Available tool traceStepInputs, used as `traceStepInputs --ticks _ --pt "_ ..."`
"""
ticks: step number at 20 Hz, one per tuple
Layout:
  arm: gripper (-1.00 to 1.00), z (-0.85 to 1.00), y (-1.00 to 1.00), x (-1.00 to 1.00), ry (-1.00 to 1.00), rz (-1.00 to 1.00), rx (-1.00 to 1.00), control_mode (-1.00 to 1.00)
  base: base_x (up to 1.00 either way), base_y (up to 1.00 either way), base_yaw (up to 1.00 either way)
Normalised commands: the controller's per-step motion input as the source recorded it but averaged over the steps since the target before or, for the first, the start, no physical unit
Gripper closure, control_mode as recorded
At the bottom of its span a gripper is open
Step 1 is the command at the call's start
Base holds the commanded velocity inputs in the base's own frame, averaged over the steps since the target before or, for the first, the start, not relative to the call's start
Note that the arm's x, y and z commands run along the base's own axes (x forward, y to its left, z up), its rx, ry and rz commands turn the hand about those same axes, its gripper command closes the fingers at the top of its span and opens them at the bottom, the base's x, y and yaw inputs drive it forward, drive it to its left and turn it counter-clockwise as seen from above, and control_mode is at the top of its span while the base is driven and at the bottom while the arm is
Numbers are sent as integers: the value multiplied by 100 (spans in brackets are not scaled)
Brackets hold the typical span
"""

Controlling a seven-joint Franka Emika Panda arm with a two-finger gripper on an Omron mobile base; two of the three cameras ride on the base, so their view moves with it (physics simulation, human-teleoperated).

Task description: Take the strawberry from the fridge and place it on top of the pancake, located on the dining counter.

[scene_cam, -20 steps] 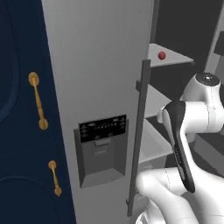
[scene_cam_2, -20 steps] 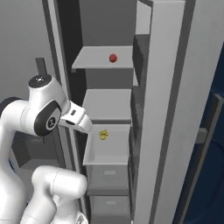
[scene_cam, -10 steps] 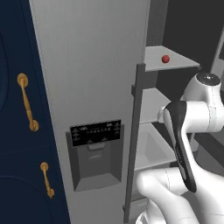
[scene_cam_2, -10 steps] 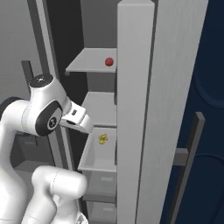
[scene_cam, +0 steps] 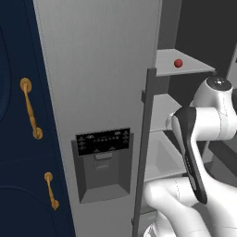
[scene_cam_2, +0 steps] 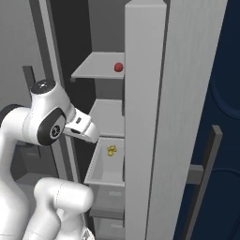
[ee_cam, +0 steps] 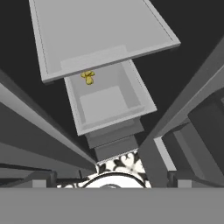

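The fridge [scene_cam: 106,78] stands open and the strawberry [scene_cam_2: 119,67] sits untouched on an upper shelf [scene_cam_2: 101,65], at about 2 o'clock from the arm's elbow in the right base view. The pincer is empty with its jaws apart, pointing down at a lower bin [ee_cam: 107,103] holding a small yellow item [ee_cam: 88,77]. Judging by this, the pick, the carry and the placing on the pancake are all left.

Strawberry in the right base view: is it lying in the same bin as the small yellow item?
No, the strawberry sits on an upper fridge shelf, while the yellow item lies in the bin two levels below.
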Motion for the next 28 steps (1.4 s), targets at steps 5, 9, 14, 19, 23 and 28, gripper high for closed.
traceStepInputs --ticks 5,9,14,19,23,28 --pt "-100 6 -2 2 -4 0 0 -100 0 -1 0" --pt "-100 61 0 34 -29 2 0 -100 0 0 0" --pt "-100 66 -32 77 -22 7 -1 -100 0 0 0" --pt "-100 72 -38 56 -12 8 0 -100 0 0 0" --pt "-100 69 -29 66 0 0 -6 -100 0 0 0" --pt "-100 46 -21 94 6 -4 -13 -100 0 0 0"
